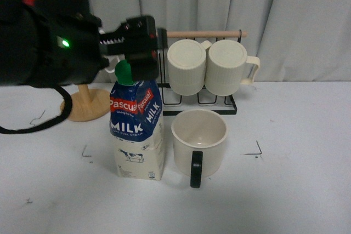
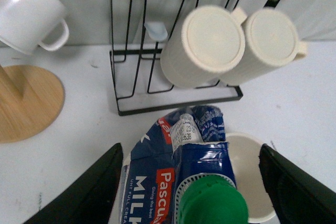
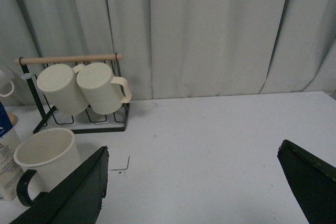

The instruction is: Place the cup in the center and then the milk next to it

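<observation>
The milk (image 1: 137,135) stands upright on the white table, its green cap (image 1: 125,73) on top. The cup (image 1: 199,141) stands close to its right, apart by a small gap, black handle toward me. My left gripper (image 1: 137,53) hovers just above the carton's top, open. In the left wrist view its fingers (image 2: 97,184) stand wide on either side of the milk (image 2: 173,171), not touching it, with the cup (image 2: 249,166) to the milk's right. My right gripper (image 3: 194,182) is open and empty over bare table, right of the cup (image 3: 46,156) and the milk (image 3: 6,153).
A black wire rack (image 1: 200,105) with a wooden bar holds two ribbed cream mugs (image 1: 207,67) behind the cup. A wooden stand base (image 1: 88,102) is at back left, with a small white mug (image 2: 29,11) on it. Grey curtain behind.
</observation>
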Controlling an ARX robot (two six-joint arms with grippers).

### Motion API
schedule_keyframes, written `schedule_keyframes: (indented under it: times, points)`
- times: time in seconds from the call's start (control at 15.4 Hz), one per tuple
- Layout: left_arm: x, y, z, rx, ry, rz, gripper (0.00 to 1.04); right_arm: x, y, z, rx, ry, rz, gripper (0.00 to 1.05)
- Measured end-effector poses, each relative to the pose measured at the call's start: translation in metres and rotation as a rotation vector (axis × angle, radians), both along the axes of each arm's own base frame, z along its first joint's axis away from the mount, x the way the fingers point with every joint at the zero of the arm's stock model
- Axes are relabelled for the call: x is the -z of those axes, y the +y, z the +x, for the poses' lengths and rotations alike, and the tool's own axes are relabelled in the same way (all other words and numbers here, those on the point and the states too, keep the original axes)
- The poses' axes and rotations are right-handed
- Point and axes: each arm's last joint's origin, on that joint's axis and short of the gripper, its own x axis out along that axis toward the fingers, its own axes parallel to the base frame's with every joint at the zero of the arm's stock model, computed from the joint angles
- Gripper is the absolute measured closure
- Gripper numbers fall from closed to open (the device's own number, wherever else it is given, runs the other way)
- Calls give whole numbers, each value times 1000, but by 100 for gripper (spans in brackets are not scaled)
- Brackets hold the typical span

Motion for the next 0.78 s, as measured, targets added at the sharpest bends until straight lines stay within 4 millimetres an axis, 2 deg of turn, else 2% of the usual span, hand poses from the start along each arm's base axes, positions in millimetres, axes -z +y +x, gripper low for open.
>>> schedule_keyframes:
  times: [0.07, 0.13, 0.2, 0.39, 0.46, 0.52, 0.59, 0.65, 0.72, 0.78]
  points:
    - [-12, 8, -8, -2, -33, -48, 13, 0, 0, 0, 0, 0, 0, 6]
    - [-25, 19, -21, -23, -72, -88, 6, 0, 0, 0, 0, 0, 0, 6]
    - [-42, 37, -43, -51, -178, -128, 7, 0, 0, 0, 0, 0, 0, 6]
    - [-61, 77, -74, -130, -320, -141, 7, 0, 0, 0, 0, 0, 0, 6]
    - [-59, 89, -83, -219, -400, -76, 15, 0, 0, 0, 0, 0, 0, 6]
    - [-49, 103, -98, -266, -434, 28, 28, 0, 0, 0, 0, 0, 0, 6]
    - [-26, 111, -117, -255, -423, 118, 53, 0, 0, 0, 0, 0, 0, 6]
    - [-10, 120, -136, -256, -430, 144, 89, 0, 0, 0, 0, 0, 0, 6]
    - [4, 119, -151, -250, -423, 146, 103, 0, 0, 0, 0, 0, 0, 6]
    - [4, 119, -152, -250, -423, 146, 103, 0, 0, 0, 0, 0, 0, 6]
